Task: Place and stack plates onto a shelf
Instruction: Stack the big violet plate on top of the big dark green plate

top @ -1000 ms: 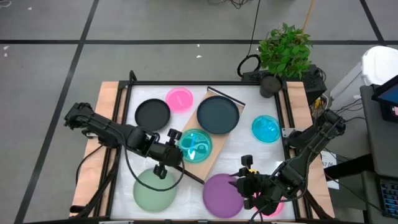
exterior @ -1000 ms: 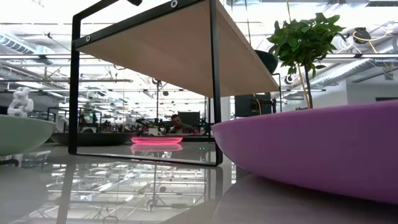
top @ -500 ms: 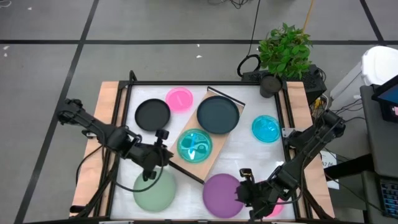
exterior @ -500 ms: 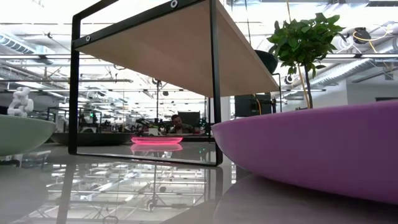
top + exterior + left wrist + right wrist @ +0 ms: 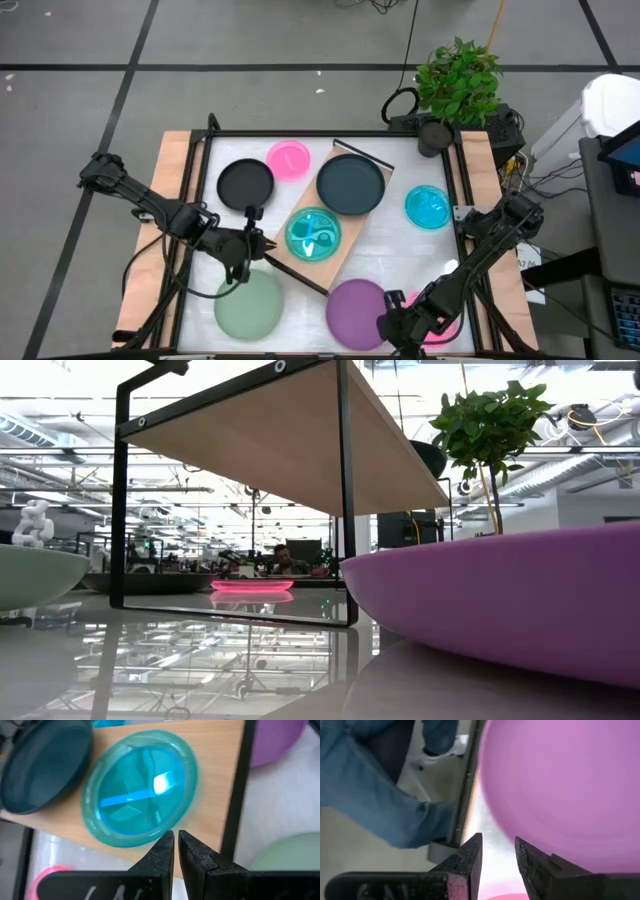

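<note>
The left gripper (image 5: 176, 836), jaws nearly shut on nothing, hangs just off the shelf (image 5: 343, 242), whose cyan plate (image 5: 139, 788) and teal plate (image 5: 350, 184) lie ahead of the jaws. The right gripper (image 5: 498, 844), jaws part open and empty, sits at the purple plate (image 5: 565, 790) rim, a pink plate (image 5: 447, 327) beneath the arm on the desk (image 5: 400, 240). A careless grab may push the purple plate aside; since a second ago the left arm has barely moved and the right has lowered.
</note>
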Robot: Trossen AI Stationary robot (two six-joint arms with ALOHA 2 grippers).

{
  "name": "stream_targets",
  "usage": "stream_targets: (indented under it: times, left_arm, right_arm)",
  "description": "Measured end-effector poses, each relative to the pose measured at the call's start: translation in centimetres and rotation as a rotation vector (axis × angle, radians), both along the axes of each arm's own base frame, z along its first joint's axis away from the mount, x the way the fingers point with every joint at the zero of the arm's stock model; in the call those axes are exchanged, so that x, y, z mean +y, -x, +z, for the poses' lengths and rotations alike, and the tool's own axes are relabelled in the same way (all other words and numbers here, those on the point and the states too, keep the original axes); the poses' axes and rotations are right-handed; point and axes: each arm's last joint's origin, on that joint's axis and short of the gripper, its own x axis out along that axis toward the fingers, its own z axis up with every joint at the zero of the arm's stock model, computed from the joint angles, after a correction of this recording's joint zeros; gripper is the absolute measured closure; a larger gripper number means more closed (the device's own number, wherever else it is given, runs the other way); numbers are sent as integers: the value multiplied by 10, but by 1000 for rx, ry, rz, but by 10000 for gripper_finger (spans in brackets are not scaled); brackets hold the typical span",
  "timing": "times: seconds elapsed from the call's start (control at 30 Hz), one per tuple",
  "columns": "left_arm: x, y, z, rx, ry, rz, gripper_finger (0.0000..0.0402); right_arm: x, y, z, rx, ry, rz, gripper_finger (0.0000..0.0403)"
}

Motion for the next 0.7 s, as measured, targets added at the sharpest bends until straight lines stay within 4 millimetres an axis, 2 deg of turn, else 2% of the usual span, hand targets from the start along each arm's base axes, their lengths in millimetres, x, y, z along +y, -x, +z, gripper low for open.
stream_targets:
  times: [0.2,0.57,0.7]
  left_arm:
    - [1,-1,0,-19,6,32,369]
    - [1,-2,1,-33,18,46,369]
    - [1,-2,1,-34,23,51,369]
  right_arm:
    - [6,-5,-8,-35,-7,102,304]
    - [5,-5,-9,-128,81,265,303]
    - [4,-5,-10,-154,96,287,285]
